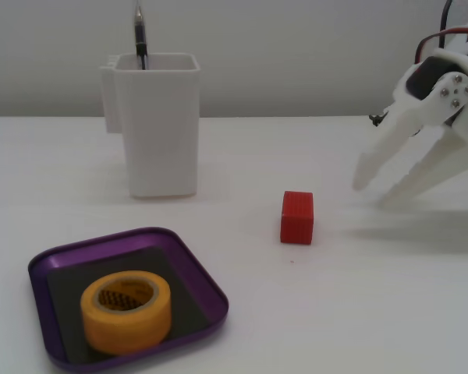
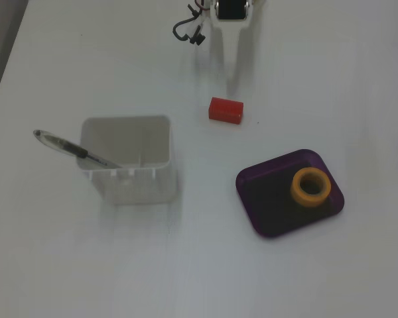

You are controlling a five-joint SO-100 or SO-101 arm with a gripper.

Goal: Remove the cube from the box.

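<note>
The white gripper [image 1: 370,189] hangs above the table with its two fingers spread apart in a narrow V, nothing between them and nothing touching them. In a fixed view from the side its fingertips [image 1: 362,181] point down and to the left, toward the cube; in the fixed view from above, the gripper [image 2: 227,71] enters from the top edge with both fingers reaching down the picture, their tips stopping short of the cube.

The red cube [image 1: 297,217] sits flat on the white table [image 1: 374,312], outside the purple box [image 1: 207,276] and clear of its rim. It stands upright on one face, its ribbed sides vertical. From above, the cube [image 2: 225,110] looks slightly longer across than deep (likely the camera also catching a side face), with that longer run lying left to right and tipped a little clockwise.

The box [image 2: 252,199] holds only a yellow tape roll [image 2: 311,187], lying flat on the dark bottom, hole upward.

A tall white container [image 2: 129,162] stands well apart from the cube, with a pen [image 2: 73,150] leaning in it.
</note>
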